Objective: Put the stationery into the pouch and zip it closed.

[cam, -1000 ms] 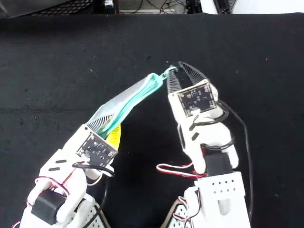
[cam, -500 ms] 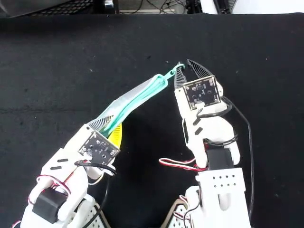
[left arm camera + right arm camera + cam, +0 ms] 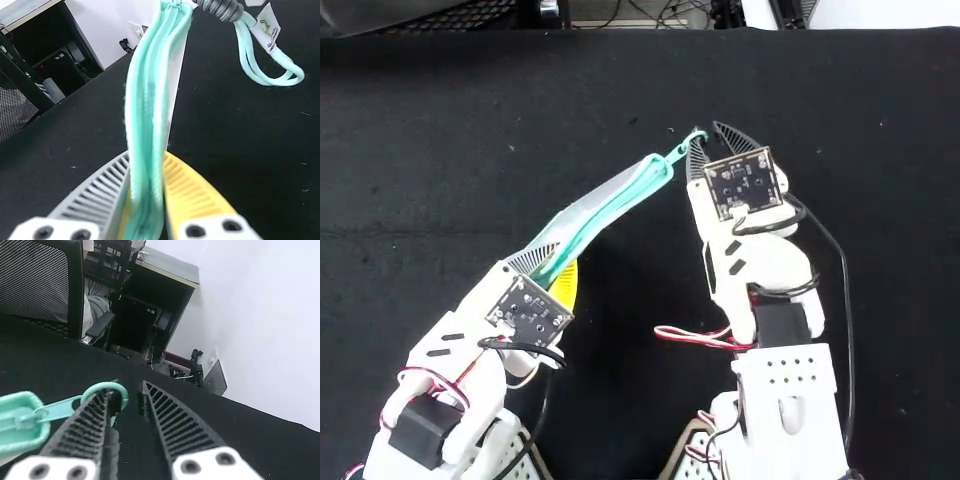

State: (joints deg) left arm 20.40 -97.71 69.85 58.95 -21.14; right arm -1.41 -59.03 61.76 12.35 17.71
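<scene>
A mint-green pouch [image 3: 605,205] hangs stretched above the black table [image 3: 440,130], its zipper edge running toward the far right. My left gripper [image 3: 552,265] is shut on the pouch's near end, with the pouch [image 3: 152,100] pressed between the grey and yellow fingers [image 3: 190,192]. The mint pull loop [image 3: 682,150] juts from the far end. My right gripper [image 3: 708,134] sits right at that loop, open by a narrow gap. In the right wrist view the pull loop [image 3: 102,388] wraps the tip of one finger [image 3: 85,427] of the right gripper [image 3: 131,387]. No stationery is visible.
The black cloth spreads wide to the left, right and far side of the arms. A second cord loop with a small tag [image 3: 270,60] dangles from the grey slider [image 3: 220,9]. Chairs and a desk stand beyond the table's far edge.
My right gripper has shifted to the right. The pouch's far end has moved slightly right with it. The left arm stays put.
</scene>
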